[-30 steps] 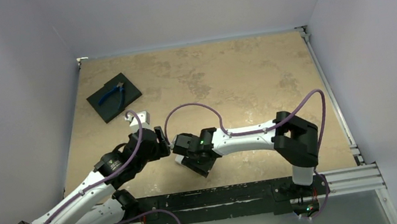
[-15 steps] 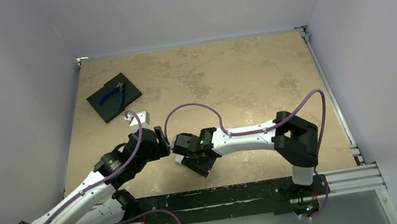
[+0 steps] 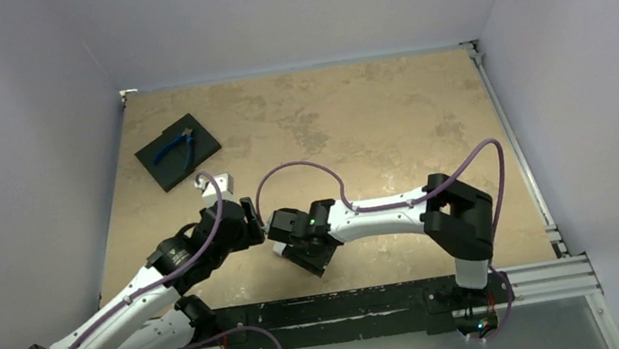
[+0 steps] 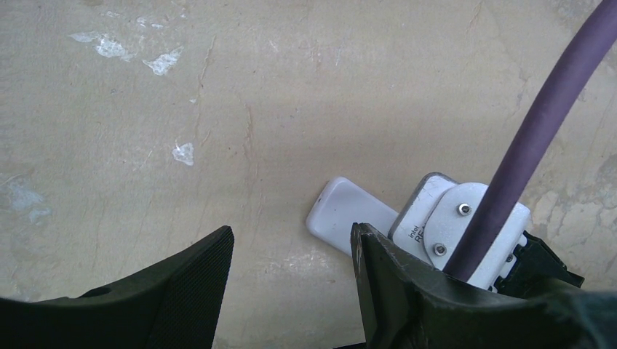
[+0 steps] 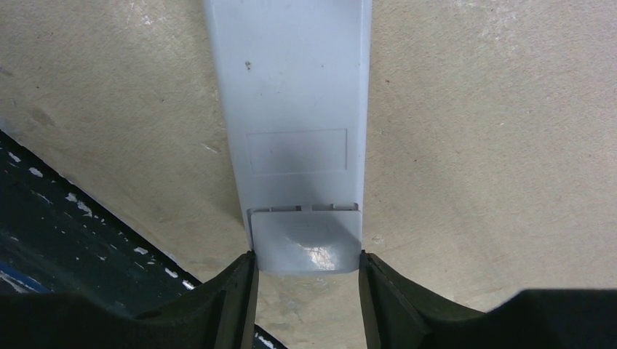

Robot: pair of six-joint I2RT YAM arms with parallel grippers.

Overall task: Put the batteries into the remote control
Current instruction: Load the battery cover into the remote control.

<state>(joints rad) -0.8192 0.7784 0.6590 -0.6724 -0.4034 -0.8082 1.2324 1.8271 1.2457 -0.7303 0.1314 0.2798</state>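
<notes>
The remote control (image 5: 295,109) lies back up on the tan table, its battery cover (image 5: 305,243) closed at the near end. My right gripper (image 5: 305,265) is shut on that end, one fingertip pressed on each long side. In the top view the remote (image 3: 280,250) is mostly hidden under my right gripper (image 3: 304,254). My left gripper (image 4: 291,240) stands open just left of it with only bare table between its fingers. The remote's far end (image 4: 349,214) shows beyond the left gripper's right finger. The batteries are out of view.
A black square pad (image 3: 193,134) with blue-handled pliers (image 3: 175,145) on it lies at the back left. The dark rail (image 3: 353,302) along the table's near edge runs close below the remote. The right arm's purple cable (image 4: 538,131) crosses the left wrist view.
The right arm has shifted very slightly to the left with the remote in its grip. The left arm has not moved.
</notes>
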